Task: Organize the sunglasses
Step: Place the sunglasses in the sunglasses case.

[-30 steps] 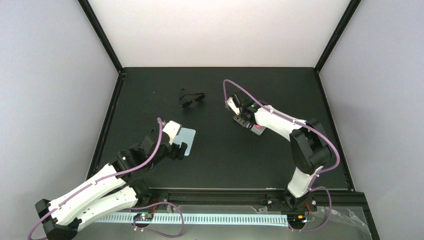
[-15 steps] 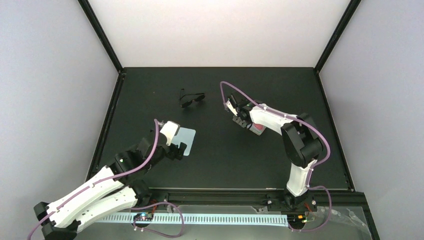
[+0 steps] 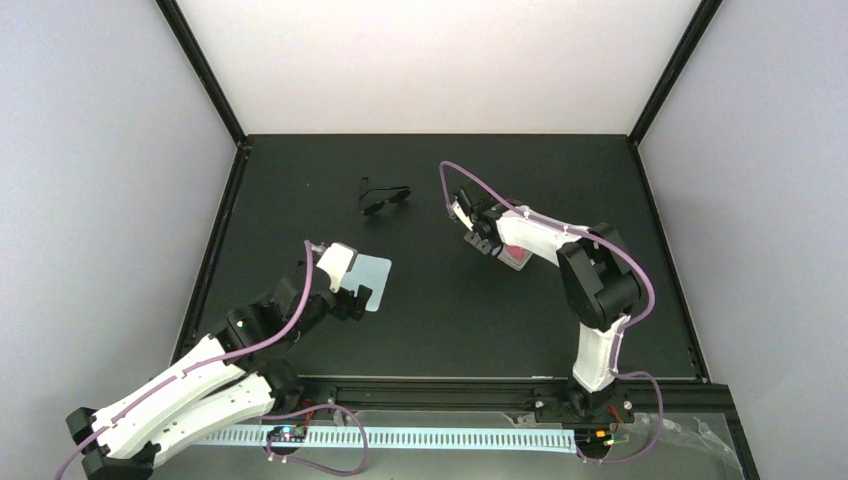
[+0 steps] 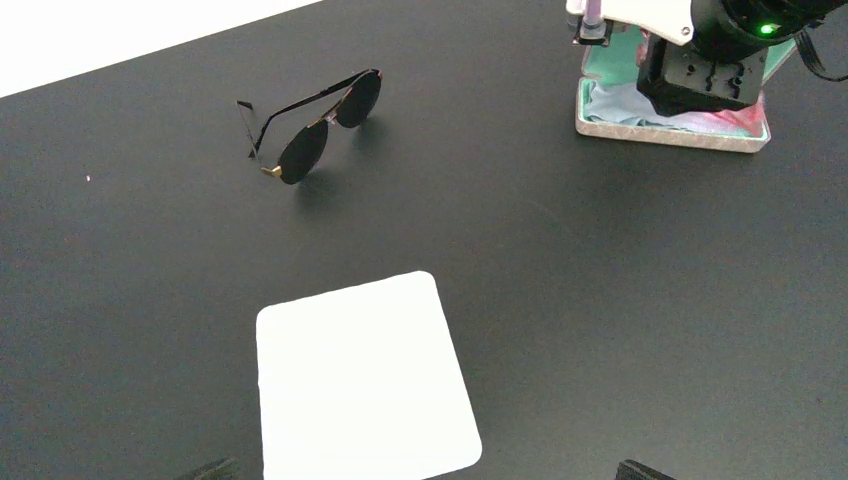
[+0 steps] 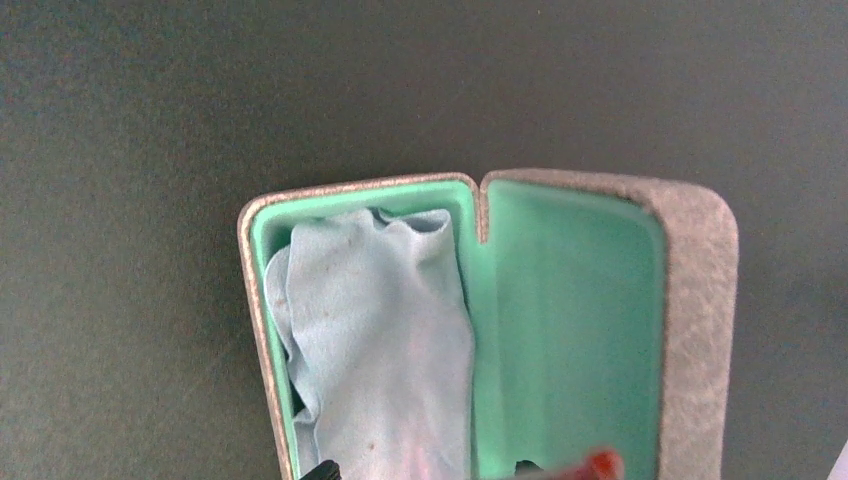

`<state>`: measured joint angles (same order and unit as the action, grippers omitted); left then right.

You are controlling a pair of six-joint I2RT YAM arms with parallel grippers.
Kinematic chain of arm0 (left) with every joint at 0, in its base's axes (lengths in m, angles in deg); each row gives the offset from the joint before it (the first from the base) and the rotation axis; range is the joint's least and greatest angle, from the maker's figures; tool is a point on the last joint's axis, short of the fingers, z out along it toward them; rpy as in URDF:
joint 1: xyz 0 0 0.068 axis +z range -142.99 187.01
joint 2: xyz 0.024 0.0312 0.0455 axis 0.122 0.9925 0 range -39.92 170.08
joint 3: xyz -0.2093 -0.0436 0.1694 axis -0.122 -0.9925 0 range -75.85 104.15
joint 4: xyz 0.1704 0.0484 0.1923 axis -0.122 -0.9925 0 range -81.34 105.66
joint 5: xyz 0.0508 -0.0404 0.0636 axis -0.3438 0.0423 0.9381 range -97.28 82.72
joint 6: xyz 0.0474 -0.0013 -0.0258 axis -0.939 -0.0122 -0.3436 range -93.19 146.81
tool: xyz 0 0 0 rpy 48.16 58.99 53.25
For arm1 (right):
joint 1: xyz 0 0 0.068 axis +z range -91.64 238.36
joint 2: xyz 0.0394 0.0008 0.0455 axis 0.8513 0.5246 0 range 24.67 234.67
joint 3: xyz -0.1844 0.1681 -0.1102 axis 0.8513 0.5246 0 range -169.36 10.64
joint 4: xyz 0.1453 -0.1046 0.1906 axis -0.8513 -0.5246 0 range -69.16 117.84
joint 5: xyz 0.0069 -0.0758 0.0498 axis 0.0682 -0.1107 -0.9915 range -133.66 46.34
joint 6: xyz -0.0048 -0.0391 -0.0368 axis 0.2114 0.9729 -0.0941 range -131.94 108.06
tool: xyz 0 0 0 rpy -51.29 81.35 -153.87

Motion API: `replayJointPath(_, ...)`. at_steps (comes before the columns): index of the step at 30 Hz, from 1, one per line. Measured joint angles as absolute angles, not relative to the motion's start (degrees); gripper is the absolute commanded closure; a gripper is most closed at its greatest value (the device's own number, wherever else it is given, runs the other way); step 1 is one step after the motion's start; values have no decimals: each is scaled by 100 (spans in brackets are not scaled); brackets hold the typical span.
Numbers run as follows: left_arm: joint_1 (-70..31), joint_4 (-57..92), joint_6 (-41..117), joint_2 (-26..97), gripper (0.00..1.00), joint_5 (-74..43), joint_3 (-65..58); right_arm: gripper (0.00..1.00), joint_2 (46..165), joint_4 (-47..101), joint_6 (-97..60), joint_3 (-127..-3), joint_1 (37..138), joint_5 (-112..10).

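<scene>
Red sunglasses (image 5: 602, 464) (a sliver), cloth-filled case (image 5: 690, 330), black glasses (image 4: 303, 150)

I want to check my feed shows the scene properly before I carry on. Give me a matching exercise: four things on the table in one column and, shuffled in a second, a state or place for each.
Things
1. black sunglasses
2. white sheet
3. glasses case
4. light blue cloth

States and places
A. crumpled inside one half of the case
B. lying flat on the table, rounded corners
C. open, mint green inside
D. resting on the table on its own, dark lenses

Pairs: 1-D, 2-B, 3-C, 4-A
</scene>
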<state>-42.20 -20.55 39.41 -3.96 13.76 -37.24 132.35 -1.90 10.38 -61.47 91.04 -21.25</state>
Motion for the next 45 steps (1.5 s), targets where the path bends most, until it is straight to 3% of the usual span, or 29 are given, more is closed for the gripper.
replayJointPath(26, -4220, -2026, 3943, -396, 1, 1461, -3755, 27, 13582, -408, 365, -6746, 9100, -2147)
replayJointPath(38, -4220, -2241, 4483, -518, 1, 2252, -3755, 27, 12295, -572, -413, -6740, 9100, -2693)
replayJointPath(45, -4220, -2147, 4391, -507, 1, 1658, -3746, 32, 11606, -686, -1248, -6733, 8986, -2933)
